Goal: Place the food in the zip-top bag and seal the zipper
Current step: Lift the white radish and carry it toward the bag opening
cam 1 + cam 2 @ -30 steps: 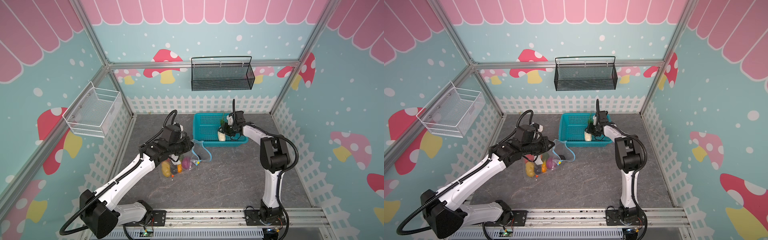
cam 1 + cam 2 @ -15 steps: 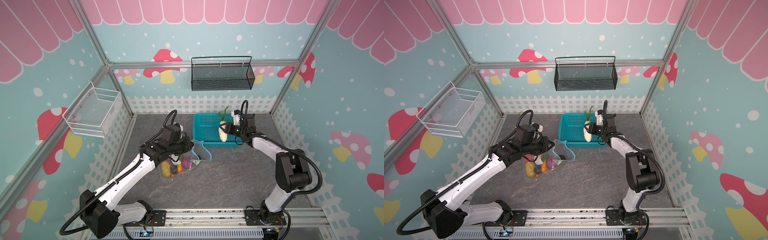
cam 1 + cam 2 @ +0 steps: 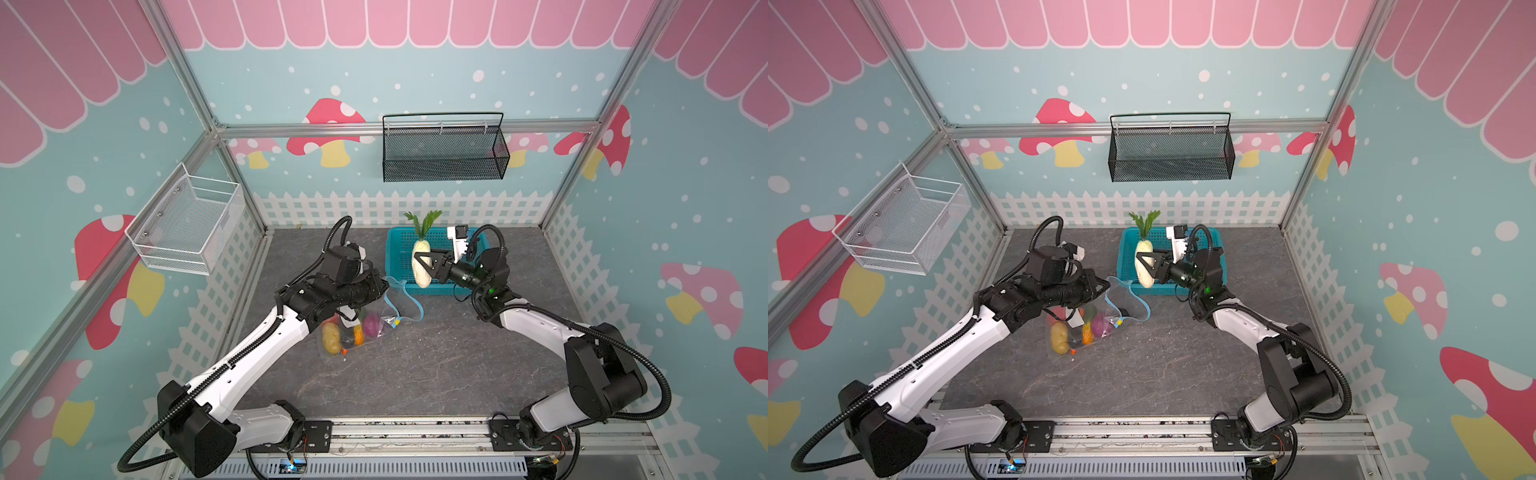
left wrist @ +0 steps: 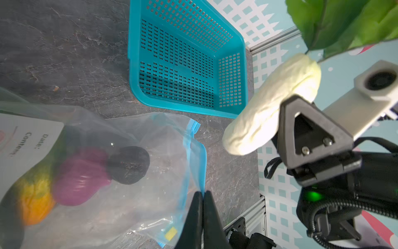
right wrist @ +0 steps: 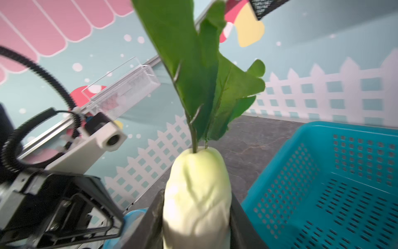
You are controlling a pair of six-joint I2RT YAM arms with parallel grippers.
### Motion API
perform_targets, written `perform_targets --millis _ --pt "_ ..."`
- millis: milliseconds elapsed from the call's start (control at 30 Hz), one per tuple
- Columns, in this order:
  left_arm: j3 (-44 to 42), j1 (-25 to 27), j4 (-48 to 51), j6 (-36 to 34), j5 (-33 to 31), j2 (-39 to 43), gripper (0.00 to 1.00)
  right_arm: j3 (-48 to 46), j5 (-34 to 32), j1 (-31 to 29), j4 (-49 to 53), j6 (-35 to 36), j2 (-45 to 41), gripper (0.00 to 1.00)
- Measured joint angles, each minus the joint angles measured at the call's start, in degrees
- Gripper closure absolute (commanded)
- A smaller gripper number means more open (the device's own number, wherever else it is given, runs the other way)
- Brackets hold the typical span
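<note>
Radish (image 3: 419,249) now lifted off basket (image 3: 395,262), upright, leaves up, clamped in right jaws above grey counter (image 3: 436,365), mushroom walls around; left jaws pinch zipper (image 4: 197,163).

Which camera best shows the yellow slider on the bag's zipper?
The left wrist view: the yellow slider shows close and large beside the blue zipper. In both top views it is only a tiny speck; the right wrist view misses it.
</note>
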State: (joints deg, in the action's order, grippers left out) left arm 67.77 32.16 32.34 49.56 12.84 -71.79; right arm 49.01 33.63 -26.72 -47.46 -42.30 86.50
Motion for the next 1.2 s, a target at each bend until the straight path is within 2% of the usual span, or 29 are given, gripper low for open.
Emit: perform_targets --millis 267,500,833,1200 --pt "0.1 -1.2 0.0 1.1 0.4 0.0 1.0 -5.1 -1.9 -4.9 -9.1 1.0 -1.9 0.73" --pt "0.1 -1.4 -0.1 1.7 1.0 0.0 1.0 -9.7 -3.2 -7.8 -14.4 5.7 -0.7 0.73" --pt "0.1 -1.4 -0.1 2.4 1.4 0.0 1.0 -10.8 -4.1 -8.4 -21.4 9.9 5.1 0.69" --pt "0.1 -1.8 0.0 2.8 1.3 2.1 1.0 -10.8 -1.0 -9.0 -25.9 9.9 9.7 0.62"
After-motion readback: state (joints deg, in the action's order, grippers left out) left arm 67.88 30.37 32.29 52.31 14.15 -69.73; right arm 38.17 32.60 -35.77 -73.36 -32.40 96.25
